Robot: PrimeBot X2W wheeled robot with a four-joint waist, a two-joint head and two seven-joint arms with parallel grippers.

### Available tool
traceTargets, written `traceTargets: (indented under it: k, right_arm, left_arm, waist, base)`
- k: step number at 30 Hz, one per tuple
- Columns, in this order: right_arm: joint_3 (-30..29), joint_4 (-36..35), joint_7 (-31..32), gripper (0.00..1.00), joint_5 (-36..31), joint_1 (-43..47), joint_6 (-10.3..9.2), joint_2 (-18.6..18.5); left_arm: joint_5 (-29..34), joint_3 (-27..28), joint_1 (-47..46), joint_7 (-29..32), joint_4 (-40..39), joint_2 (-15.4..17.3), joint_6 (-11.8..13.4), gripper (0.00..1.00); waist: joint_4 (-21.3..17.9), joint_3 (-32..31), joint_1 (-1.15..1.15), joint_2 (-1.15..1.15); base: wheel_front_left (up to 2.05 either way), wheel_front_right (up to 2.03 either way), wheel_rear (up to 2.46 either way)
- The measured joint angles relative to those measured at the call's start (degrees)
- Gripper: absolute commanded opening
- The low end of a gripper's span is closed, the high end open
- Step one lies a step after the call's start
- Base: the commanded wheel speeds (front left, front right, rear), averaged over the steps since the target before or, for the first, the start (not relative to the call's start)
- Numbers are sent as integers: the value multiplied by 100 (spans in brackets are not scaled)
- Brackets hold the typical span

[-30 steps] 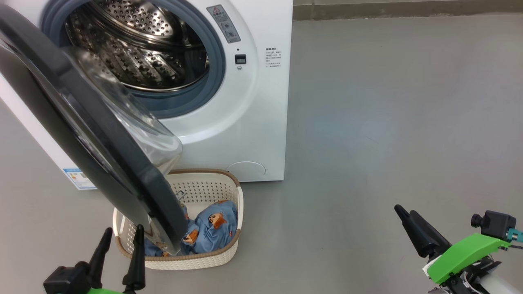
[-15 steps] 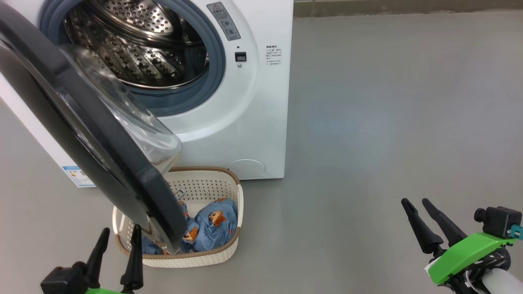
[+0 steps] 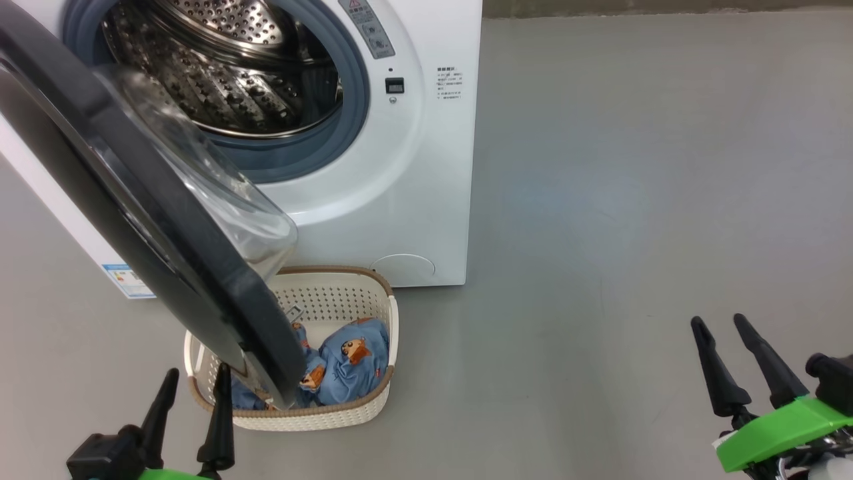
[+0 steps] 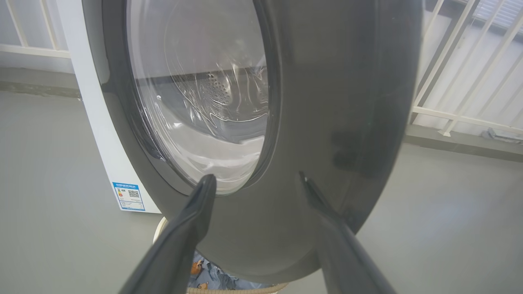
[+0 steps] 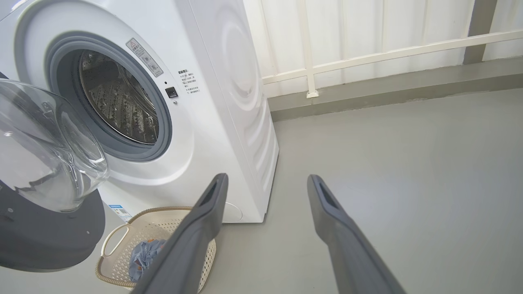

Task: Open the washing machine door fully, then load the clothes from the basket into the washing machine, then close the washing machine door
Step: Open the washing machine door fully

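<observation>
The washing machine (image 3: 413, 167) stands on a bare grey floor (image 3: 633, 200), its door (image 3: 133, 220) swung out towards the robot, showing the steel drum (image 3: 233, 73) inside. The door's black rim hangs over the left part of the basket (image 3: 333, 293), which sits on the floor right in front of the machine, and it hides part of the blue clothes (image 3: 350, 363) lying inside. The left gripper (image 3: 200, 370) is low, just before the door's bottom edge, fingers spread and holding nothing; whether they touch the rim cannot be told. The right gripper (image 3: 718, 320) hangs well apart to the right over open floor, also spread and empty. A small blue and white label (image 3: 126, 280) sits low on the machine's front. A white railing (image 5: 367, 53) and pale wall run behind the machine.
</observation>
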Motion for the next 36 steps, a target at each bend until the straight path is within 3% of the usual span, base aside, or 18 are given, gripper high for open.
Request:
traceTargets:
  k: [10,25,27,36]
  right_arm:
    - [-624,-126,0,100,-953,433,0,387]
    - [-701,20,1,100,-1355,589,0,553]
    - [-702,20,1,100,-1356,589,0,565]
    - [-710,12,1,100,-1379,589,0,584]
  left_arm:
    - [5,3,-2,0,-35,1,0,100]
    - [-15,80,-20,0,-35,-23,0,100]
    - [-15,79,-30,0,-34,-22,0,0]
    - [-46,650,-71,0,-415,-79,0,0]
  waist:
    - [34,4,0,0]
    - [12,72,0,0]
    - [17,66,0,0]
    - [77,-4,0,0]
  base:
    - [0,0,0]
    - [0,0,0]
    - [0,0,0]
    - [0,0,0]
